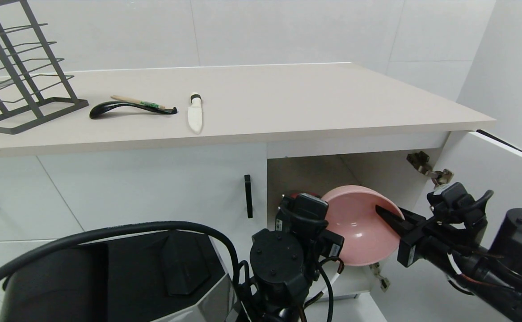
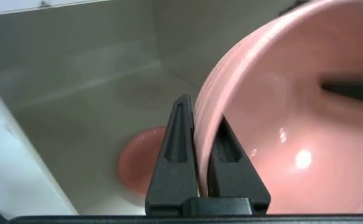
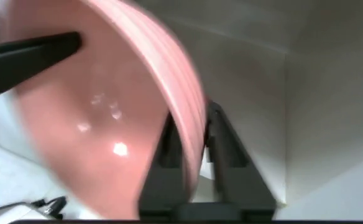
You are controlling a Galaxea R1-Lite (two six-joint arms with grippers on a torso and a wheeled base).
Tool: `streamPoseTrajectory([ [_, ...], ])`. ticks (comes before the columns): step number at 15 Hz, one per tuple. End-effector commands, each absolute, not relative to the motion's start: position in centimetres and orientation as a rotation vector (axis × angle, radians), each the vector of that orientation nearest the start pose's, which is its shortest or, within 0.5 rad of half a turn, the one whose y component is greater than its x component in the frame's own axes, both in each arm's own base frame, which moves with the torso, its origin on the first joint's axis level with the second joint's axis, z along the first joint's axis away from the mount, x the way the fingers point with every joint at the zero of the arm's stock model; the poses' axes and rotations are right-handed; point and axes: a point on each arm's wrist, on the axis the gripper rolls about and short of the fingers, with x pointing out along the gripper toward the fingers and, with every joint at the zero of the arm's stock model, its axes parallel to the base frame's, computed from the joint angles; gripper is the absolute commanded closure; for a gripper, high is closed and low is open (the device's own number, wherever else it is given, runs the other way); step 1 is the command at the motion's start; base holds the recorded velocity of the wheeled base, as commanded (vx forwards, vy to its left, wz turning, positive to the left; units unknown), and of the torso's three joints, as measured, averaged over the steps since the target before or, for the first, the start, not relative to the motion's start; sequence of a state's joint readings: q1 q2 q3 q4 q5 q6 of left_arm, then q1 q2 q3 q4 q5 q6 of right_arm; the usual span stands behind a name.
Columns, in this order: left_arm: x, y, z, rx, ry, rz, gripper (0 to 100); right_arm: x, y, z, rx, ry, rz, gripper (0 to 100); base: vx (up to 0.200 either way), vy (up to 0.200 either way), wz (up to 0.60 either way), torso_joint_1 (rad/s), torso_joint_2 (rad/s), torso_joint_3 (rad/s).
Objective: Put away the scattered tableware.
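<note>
Pinching opposite edges of pink bowl [image 1: 359, 228]: left gripper [image 2: 197, 143] and right gripper [image 3: 192, 124], each closed tight on rim, bowl tilted in mouth of open cabinet [image 1: 305, 172]. Deeper in, on cabinet floor, red dish [image 2: 141, 165]. Beyond, on desk [image 1: 288, 98]: black spoon [image 1: 109, 108], chopsticks [image 1: 138, 101], white knife [image 1: 195, 114], wire rack [image 1: 19, 71].

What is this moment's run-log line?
glossy round pink bowl: tilted, at open white cabinet; left end effector: shut on rim; right end effector: shut on opposite rim

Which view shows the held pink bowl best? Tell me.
Head view: nearly the whole bowl shows, tilted at the open cupboard. Each wrist view gives just a stretch of rim and inside, gripped by its pincer: left pincer, right pincer.
</note>
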State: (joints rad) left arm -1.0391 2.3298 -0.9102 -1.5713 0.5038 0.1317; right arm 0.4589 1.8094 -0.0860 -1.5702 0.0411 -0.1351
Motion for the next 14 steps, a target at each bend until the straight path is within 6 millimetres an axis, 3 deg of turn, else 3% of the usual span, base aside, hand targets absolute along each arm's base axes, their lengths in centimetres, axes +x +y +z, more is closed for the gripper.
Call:
streamPoseTrajectory([
  [1,21.4,-34.5,7.2,0.022,-0.146,-0.535,100,19.4,10.4,9.2,-0.164,0.110,0.559,100,0.000,0.000,0.00,0.000,0.00,0.000],
  [2,21.4,-34.5,7.0,0.025,-0.143,-0.537,0,19.4,10.5,9.2,-0.165,0.111,0.564,100,0.000,0.000,0.00,0.000,0.00,0.000],
  [9,19.8,-34.6,6.3,0.059,-0.116,-0.574,0,20.7,9.3,8.4,-0.165,0.150,0.492,100,0.000,0.000,0.00,0.000,0.00,0.000],
  [14,17.9,-31.4,7.1,0.102,-0.069,-0.731,0,22.2,7.4,7.5,-0.162,0.191,0.395,100,0.000,0.000,0.00,0.000,0.00,0.000],
])
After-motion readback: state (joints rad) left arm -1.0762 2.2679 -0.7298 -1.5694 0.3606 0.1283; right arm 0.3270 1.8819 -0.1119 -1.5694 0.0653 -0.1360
